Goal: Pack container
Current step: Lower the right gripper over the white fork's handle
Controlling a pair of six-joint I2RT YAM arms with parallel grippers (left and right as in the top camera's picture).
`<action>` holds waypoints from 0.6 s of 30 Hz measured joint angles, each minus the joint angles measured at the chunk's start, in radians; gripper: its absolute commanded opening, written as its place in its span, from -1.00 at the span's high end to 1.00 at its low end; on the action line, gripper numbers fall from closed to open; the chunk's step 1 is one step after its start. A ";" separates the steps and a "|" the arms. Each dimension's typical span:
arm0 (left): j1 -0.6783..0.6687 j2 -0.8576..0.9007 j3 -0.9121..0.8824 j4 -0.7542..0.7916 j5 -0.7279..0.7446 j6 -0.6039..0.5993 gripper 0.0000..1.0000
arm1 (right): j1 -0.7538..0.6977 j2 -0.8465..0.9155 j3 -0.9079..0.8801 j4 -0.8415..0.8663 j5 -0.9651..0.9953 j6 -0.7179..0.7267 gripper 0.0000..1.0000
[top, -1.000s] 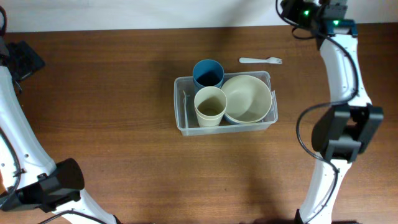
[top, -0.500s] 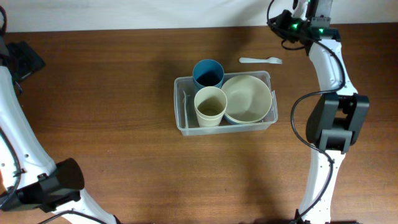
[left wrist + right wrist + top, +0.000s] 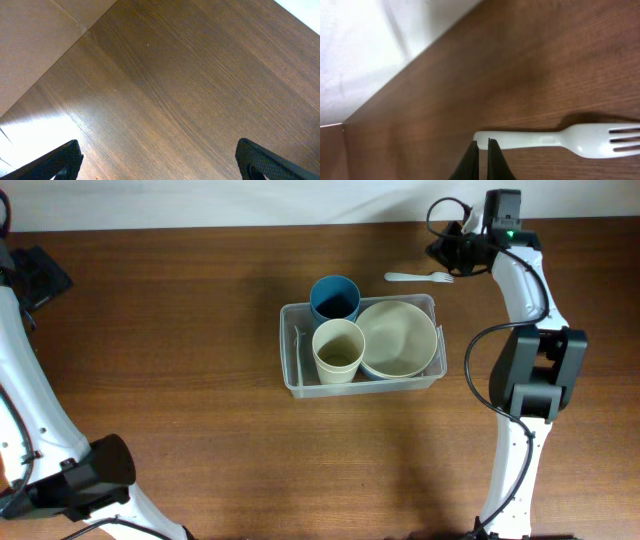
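The clear plastic container (image 3: 290, 350) sits mid-table. It holds a blue cup (image 3: 334, 298), a cream cup (image 3: 338, 348) and a cream bowl (image 3: 398, 337). A white plastic fork (image 3: 420, 277) lies on the table behind the container's right end. It also shows in the right wrist view (image 3: 545, 139). My right gripper (image 3: 446, 254) hovers by the fork. In the right wrist view (image 3: 482, 146) its fingers are shut and empty, with the tips at the fork's handle end. My left gripper (image 3: 157, 161) is open over bare wood at the far left (image 3: 42, 277).
The table's back edge and a white wall run just behind the fork (image 3: 380, 45). A brown cardboard-like surface (image 3: 35, 40) borders the table near the left gripper. The right arm's base (image 3: 540, 380) stands to the right of the container.
My right arm has swung its wrist left and down from the back right corner, and the gripper now sits beside the fork. The left arm and the container's contents have not moved.
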 measured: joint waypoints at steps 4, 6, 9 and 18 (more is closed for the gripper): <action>0.000 0.000 0.000 0.000 0.000 0.000 -1.00 | 0.000 0.019 0.000 -0.028 0.000 0.000 0.92; 0.000 0.000 0.000 0.000 0.000 0.000 -1.00 | 0.000 0.021 0.000 -0.030 0.000 -0.001 0.92; 0.000 0.000 0.000 0.000 0.000 0.000 -1.00 | 0.000 0.021 0.000 -0.042 0.009 -0.001 0.92; 0.000 0.000 0.000 0.000 0.000 0.000 -1.00 | 0.000 0.051 0.000 -0.114 0.057 -0.001 0.93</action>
